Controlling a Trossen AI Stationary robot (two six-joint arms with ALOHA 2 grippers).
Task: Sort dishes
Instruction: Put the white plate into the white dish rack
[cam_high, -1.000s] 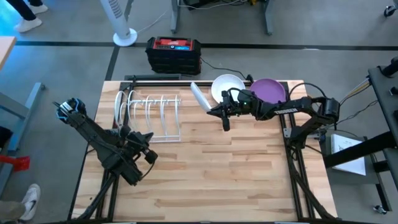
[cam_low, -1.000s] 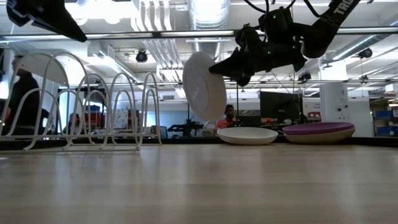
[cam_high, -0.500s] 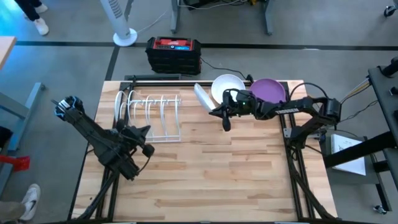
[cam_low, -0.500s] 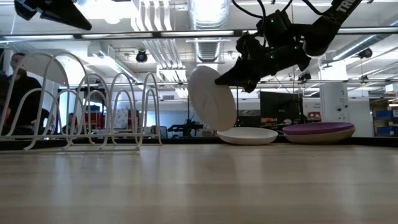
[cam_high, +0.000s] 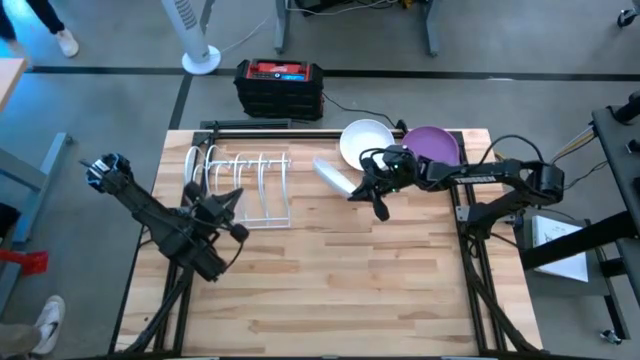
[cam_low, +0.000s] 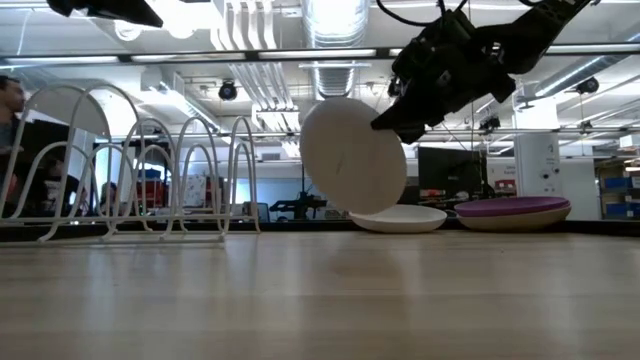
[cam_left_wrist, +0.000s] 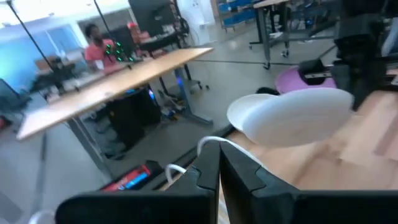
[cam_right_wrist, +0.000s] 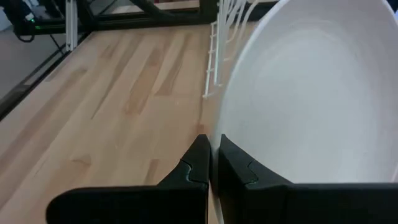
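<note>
My right gripper (cam_high: 362, 187) is shut on a white plate (cam_high: 334, 174) above the table's far middle; the low view shows that plate (cam_low: 352, 155) tilted in the air. A white bowl (cam_high: 365, 140) and a purple plate (cam_high: 432, 145) rest on their bases at the far right of the table. The white wire rack (cam_high: 240, 180) stands at the far left. My left gripper (cam_high: 226, 206) hovers shut just near of the rack, with nothing in it; its own view shows the fingers (cam_left_wrist: 219, 160) closed together. My right gripper pinches the white plate's rim (cam_right_wrist: 231, 134) between its two fingers, on the side of the plate toward the table's right. The fingers come from the right, slanting down. The plate is lifted clear of the table and tilted, its face turned partly toward the near edge.
A black and red box (cam_high: 279, 87) sits on the floor beyond the far edge. Bare wood (cam_high: 330, 280) fills the near half of the table. People show in the room behind the table (cam_low: 20, 120).
My right gripper has drifted toward the table's right and near edges and turned, so the white plate has gone from nearly edge-on to showing its broad face, still clear of the table. My left gripper has moved toward the far edge, closer to the rack.
</note>
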